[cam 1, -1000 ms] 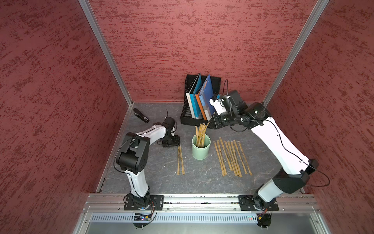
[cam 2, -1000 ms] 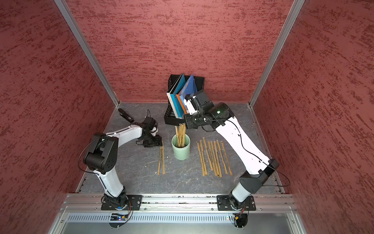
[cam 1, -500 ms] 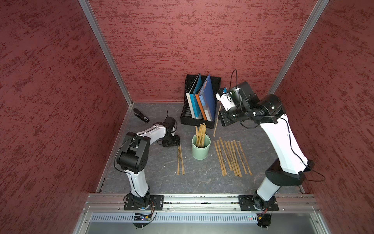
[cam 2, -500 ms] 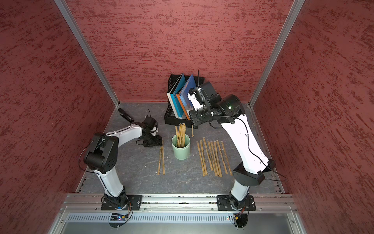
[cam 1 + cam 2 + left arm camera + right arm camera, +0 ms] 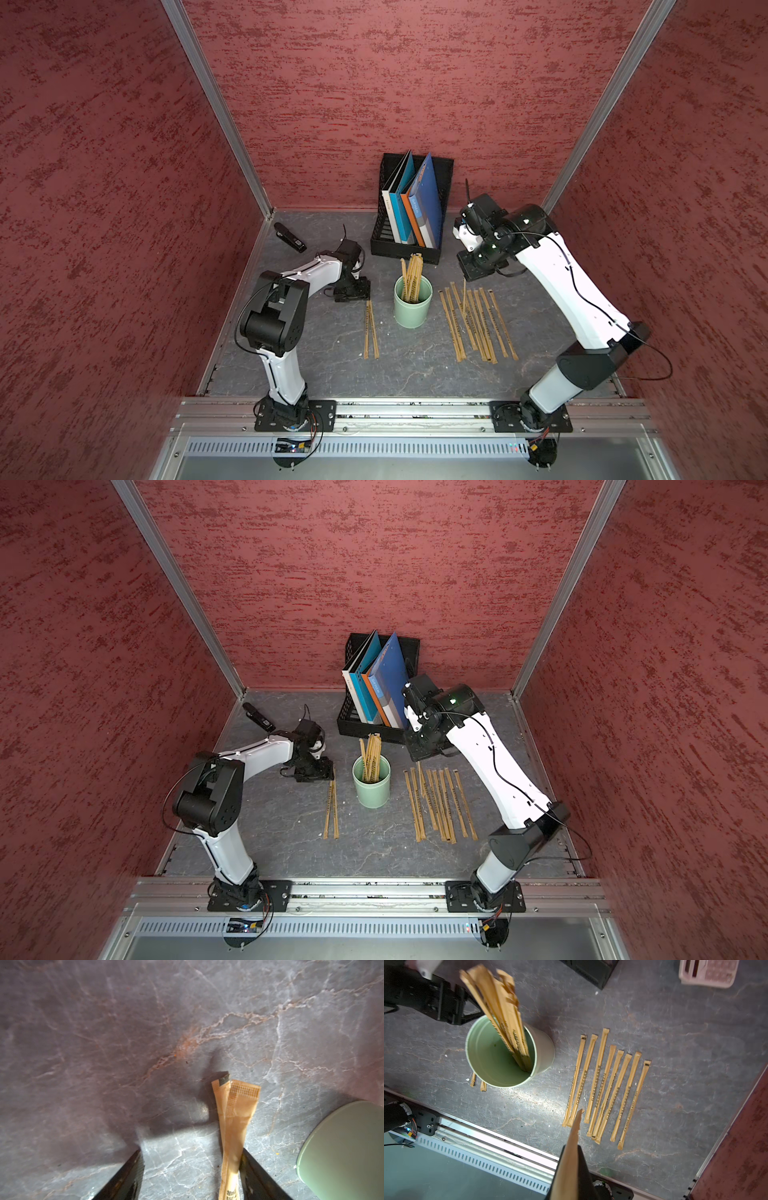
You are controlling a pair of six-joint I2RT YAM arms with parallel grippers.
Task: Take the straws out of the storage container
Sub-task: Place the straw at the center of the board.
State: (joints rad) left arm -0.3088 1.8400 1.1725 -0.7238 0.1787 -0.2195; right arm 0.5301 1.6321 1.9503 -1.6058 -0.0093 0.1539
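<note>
- The storage container [image 5: 409, 316], one mint-green cup, stands upright near the middle of the counter [image 5: 316, 374].
- A bunch of straws [image 5: 412, 272] stands in it, leaning toward the back edge and rising well above the rim. They overlap, so their number cannot be counted.
- Eight straws [image 5: 604, 1084] lie flat in one row on the cup's right, side by side and running from back to front.
- Two straws [image 5: 370, 328] lie side by side on the cup's left.
- One straw [image 5: 571, 1142] is clenched in the jaws of the right arm [image 5: 557, 282] and hangs over the back ends of the row of eight.
- The jaws of the left arm [image 5: 307, 274] stand released and grasp nothing. They are low over the counter, and the back ends of the pair lie between them, close to one jaw.
- One black mesh file holder [image 5: 444, 178] at the back edge holds four folders [image 5: 424, 199].
- One black stapler [image 5: 289, 237] lies near the back-left corner.
- One pink calculator [image 5: 708, 972] shows in the right wrist view only.
</note>
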